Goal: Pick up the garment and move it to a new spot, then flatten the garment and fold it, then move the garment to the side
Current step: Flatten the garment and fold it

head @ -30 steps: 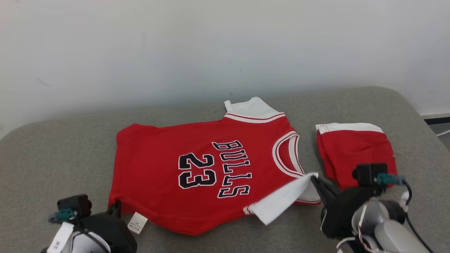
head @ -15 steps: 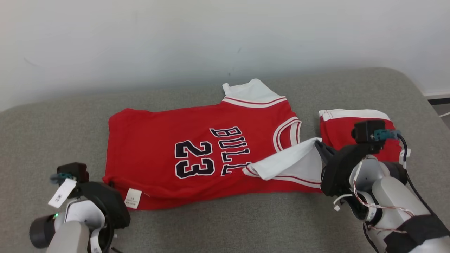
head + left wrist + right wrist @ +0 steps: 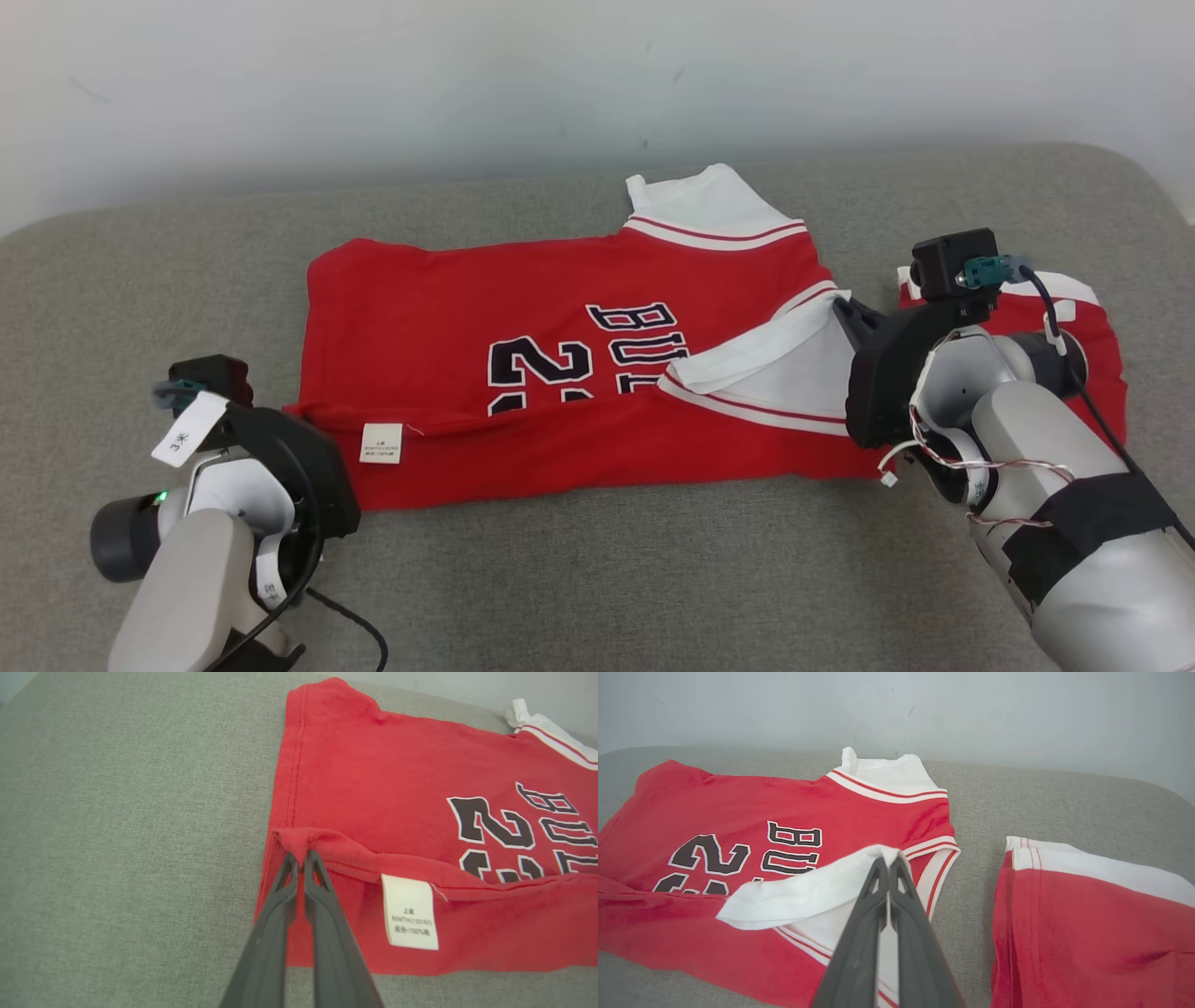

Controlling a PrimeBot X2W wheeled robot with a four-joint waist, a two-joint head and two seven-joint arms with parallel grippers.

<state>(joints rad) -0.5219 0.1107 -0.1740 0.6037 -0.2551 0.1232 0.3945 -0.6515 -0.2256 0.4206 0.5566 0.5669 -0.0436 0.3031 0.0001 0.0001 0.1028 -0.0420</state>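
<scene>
Red jersey (image 3: 448,299), letters BU (image 3: 640,318), white label (image 3: 381,442)

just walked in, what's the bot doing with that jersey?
It is folding the red jersey lengthwise on the grey cushion. The left hand is shut on the near hem corner and the right hand is shut on the near white sleeve. Together they hold that long edge doubled over the front, covering part of the 23 print. The fold is not laid flat yet. A second red-and-white garment lies folded on the robot's right.
</scene>
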